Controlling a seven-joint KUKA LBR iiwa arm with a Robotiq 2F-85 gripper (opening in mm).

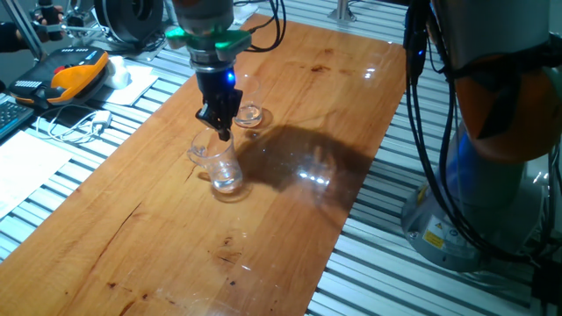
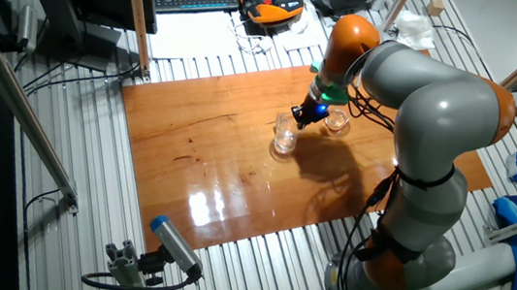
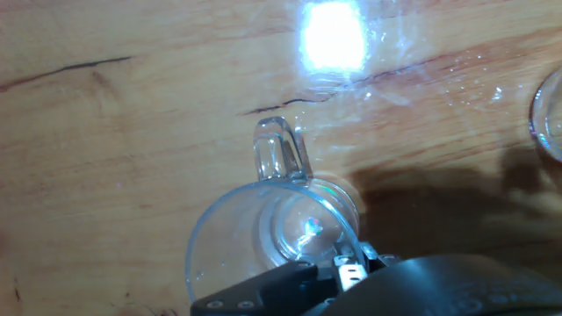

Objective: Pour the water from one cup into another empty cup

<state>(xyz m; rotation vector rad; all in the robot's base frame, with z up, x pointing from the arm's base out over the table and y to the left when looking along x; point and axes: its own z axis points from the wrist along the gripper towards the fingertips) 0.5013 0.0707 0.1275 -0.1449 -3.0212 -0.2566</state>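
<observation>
1. While the arm reaches down over the wooden tabletop, its end effector sits right at the rim of the glass mug, on the side away from the handle.
2. From the hand view, the dark fingers meet the mug's near rim, but I cannot tell whether they are pinched on the wall or just touching it.
3. The mug stands upright on the tabletop, its loop handle pointing away from the fingers.
4. A glint at the mug's bottom hints at water.
5. The small tumbler stands upright just beside the mug, apart from it, beyond the end effector.
</observation>
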